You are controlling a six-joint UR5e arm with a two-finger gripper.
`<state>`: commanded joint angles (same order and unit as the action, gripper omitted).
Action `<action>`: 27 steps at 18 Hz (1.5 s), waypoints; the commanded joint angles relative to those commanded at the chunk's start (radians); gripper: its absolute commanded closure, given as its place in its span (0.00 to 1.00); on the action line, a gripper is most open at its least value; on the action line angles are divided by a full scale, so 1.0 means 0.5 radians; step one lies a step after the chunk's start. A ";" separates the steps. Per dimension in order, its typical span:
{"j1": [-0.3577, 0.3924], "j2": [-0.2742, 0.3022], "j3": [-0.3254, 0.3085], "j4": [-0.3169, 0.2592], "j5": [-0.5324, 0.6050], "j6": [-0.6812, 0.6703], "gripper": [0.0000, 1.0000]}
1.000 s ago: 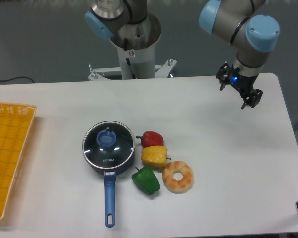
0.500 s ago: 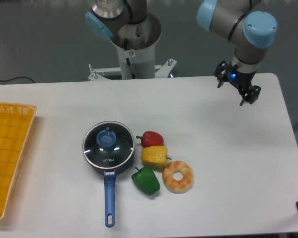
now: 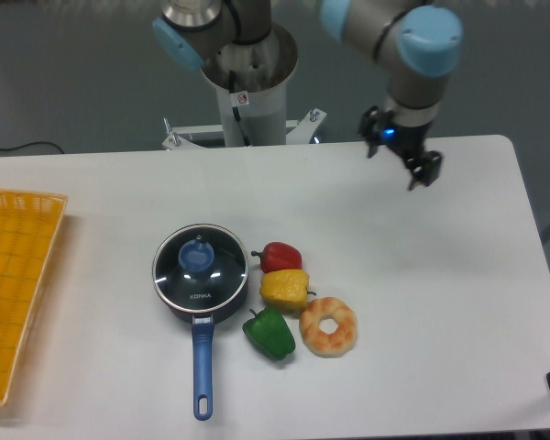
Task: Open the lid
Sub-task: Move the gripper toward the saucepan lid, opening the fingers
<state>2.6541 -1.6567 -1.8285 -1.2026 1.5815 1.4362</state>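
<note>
1. At the far left edge of the frame a yellow mesh basket (image 3: 18,240) lies on the white table (image 3: 422,275), cut off by the frame border; a small bit of something orange shows at its left rim, too little to identify.
2. Left of centre sits the blue saucepan (image 3: 200,302), its long handle pointing toward the bottom of the frame.
3. The lid (image 3: 200,267) rests flat and closed on the saucepan: dark-tinted glass, silver rim, blue knob in the middle, small white "KONKA" lettering near its lower edge. Nothing touches it.
4. Just right of the saucepan lies a red pepper (image 3: 280,256), touching a yellow pepper (image 3: 285,289) below it.
5. A green pepper (image 3: 270,334) lies lower down, close to the saucepan handle's upper part and below the yellow one.
6. Beside the green pepper, toward the lower centre, lies a glazed doughnut (image 3: 328,326), just beside the yellow pepper.
7. In the upper centre stands the arm's base column (image 3: 247,87), behind the table's far edge.
8. In the upper right, the gripper (image 3: 409,161) hangs over the table's far side, well apart from the lid, a blue light glowing on it. It holds nothing; how far the fingers are parted I cannot tell from this angle.
</note>
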 joint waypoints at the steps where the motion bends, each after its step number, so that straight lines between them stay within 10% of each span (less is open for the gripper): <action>1: -0.058 -0.003 -0.003 0.000 0.000 -0.058 0.00; 10: -0.415 -0.058 0.006 -0.024 -0.009 -0.080 0.00; 19: -0.694 -0.077 0.000 -0.031 -0.025 -1.543 0.00; 27: -0.878 -0.218 -0.031 0.116 -0.028 -2.068 0.00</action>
<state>2.2152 -1.7655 -1.8438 -1.1445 1.5677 0.4021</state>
